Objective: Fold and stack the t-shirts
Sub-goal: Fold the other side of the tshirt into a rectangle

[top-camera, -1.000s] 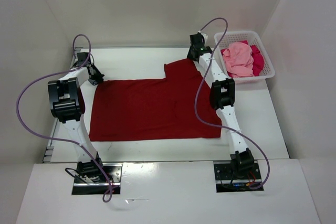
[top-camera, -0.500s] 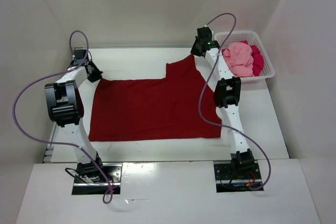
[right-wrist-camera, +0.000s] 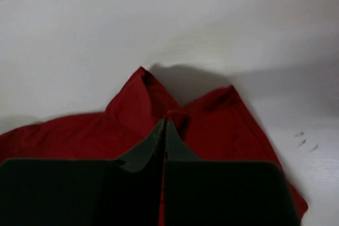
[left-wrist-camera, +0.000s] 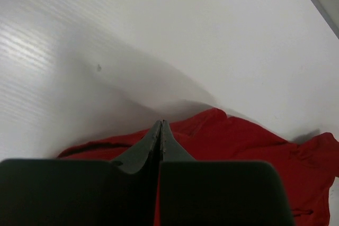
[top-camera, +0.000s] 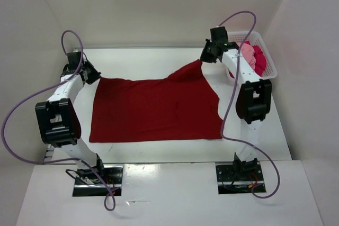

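Both arms are built alike — white tubular links joined by bulky black joint housings. The left arm and the right arm each end in a black base block on a shiny metal plate at the near edge, the left plate and the right plate. A thin lilac cable loops loosely outside each arm, the left cable and the right cable. The left gripper and right gripper look the same — matte dark grey fingers tapering from broad flat blocks to thin wedge tips
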Controlling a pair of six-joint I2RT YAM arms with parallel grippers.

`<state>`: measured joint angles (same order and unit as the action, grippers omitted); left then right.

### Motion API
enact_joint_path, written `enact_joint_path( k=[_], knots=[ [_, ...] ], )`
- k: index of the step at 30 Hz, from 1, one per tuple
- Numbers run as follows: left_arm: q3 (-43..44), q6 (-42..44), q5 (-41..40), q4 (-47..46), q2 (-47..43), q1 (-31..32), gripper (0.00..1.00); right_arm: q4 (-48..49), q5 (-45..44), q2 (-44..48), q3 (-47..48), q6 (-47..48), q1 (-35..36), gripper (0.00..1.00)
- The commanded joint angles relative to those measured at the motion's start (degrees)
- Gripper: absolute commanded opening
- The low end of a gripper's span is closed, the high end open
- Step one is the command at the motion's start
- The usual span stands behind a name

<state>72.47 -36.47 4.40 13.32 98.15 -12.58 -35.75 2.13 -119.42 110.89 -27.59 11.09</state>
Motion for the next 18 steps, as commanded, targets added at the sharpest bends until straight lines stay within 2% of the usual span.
enact_joint_path(
  k=[1,8,13,18],
  knots=[
    [-2.9,-0.4,1.5,-1.0,-6.5,-1.0,0.00,4.2,0.7,9.6,-11.7,-0.3,-0.5,0.00],
    [-12.8,-0.4,0.9,2.2,-13.9,-3.7,0.00,6.0,1.8,26.0,-33.1,-3.2,-0.5,0.00],
    [-16.1,-1.0,-0.6,4.7,-18.4,-4.3,0.00,3.8,1.8,36.1,-41.1,-3.9,-0.5,0.00],
    [-17.3,-1.0,-2.9,5.2,-19.0,-4.8,0.00,0.9,0.5,42.2,-49.2,-4.4,-0.5,0.00]
  ],
)
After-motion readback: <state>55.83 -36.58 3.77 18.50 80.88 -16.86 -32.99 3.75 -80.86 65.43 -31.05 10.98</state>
